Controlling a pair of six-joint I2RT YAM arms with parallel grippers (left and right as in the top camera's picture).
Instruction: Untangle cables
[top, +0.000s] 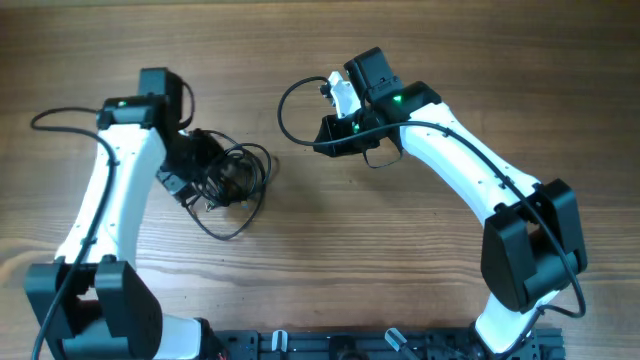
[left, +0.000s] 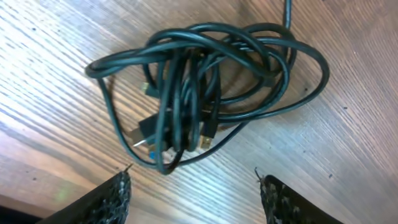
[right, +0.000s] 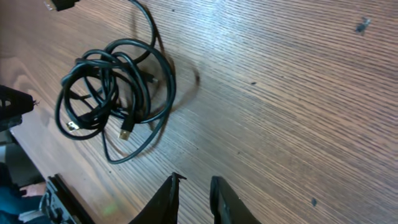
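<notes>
I'm hovering my left tool (left: 193, 171) spread over the tangled USB cables (left: 205, 93) — room to choose a strand — right tool (right: 195, 179) barely parted, pinching nothing.

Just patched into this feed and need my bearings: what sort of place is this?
Likely a robotics lab bench or test station: a wooden tabletop, a left arm and right arm mounted at its near edge, and tangled black cables laid out to work on.
</notes>
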